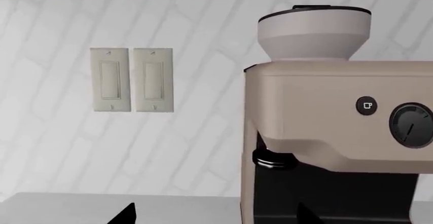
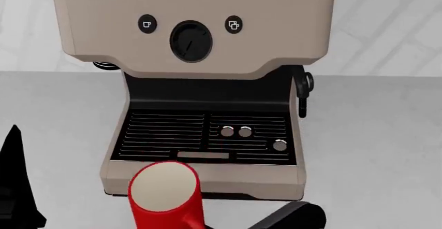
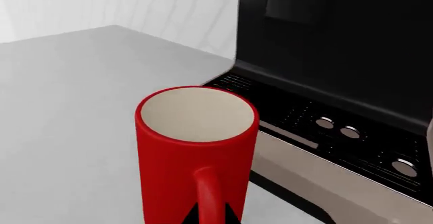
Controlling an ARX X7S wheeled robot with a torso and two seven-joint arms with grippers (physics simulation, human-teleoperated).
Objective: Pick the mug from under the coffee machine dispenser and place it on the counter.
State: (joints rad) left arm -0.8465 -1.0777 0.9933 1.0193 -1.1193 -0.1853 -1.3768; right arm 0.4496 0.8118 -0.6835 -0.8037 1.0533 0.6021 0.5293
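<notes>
Only left wrist shows two wall switches (image 1: 132, 80).

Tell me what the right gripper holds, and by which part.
The mug, apparently by its handle; the right gripper's fingers are mostly out of frame, so contact is unconfirmed.

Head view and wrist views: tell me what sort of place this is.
Most likely a home kitchen, simulated. A beige espresso machine stands on a white counter against a pale tiled wall with two light switches, and a red mug sits by its drip tray.
</notes>
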